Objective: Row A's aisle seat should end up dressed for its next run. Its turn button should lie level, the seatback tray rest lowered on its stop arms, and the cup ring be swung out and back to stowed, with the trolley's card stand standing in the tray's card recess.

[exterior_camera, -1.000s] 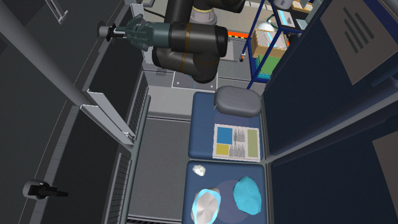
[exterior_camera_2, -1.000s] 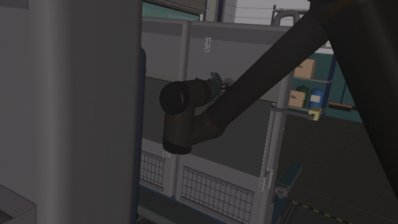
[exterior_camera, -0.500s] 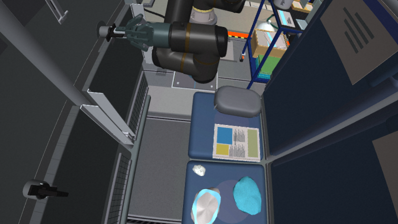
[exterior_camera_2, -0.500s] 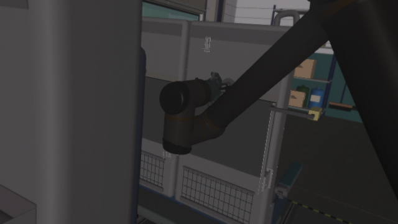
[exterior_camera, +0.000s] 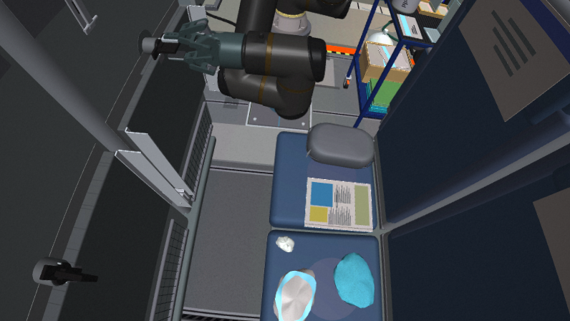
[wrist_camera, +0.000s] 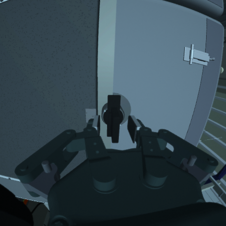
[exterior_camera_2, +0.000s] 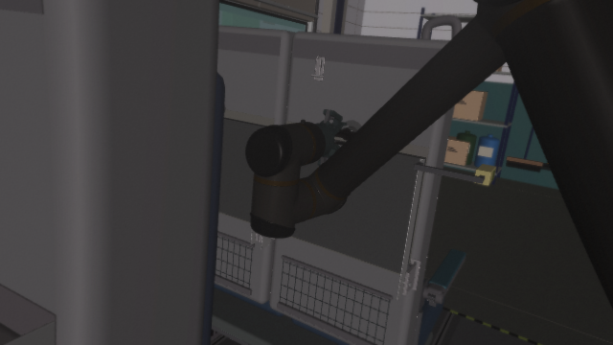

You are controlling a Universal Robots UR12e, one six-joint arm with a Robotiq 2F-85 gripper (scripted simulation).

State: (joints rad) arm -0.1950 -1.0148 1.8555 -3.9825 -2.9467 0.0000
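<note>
The turn button (wrist_camera: 113,117) is a black bar on a round grey boss (exterior_camera: 149,44), set on the seatback just above the dark tray panel (exterior_camera: 167,103), which stands folded up against the seatback. My gripper (wrist_camera: 114,124) is open around the bar and holds nothing. In the wrist camera the bar runs up and down the frame between my fingers. The gripper (exterior_camera: 169,47) points sideways at the seatback from the aisle side. The card stand is out of sight.
Behind the arm stands a blue trolley rack (exterior_camera: 393,56) with boxes. A second turn button (exterior_camera: 60,273) sits on the nearer seatback. The seat cushions hold a grey pillow (exterior_camera: 339,145), a leaflet (exterior_camera: 339,204), a crumpled scrap (exterior_camera: 285,243) and two bundles (exterior_camera: 353,279).
</note>
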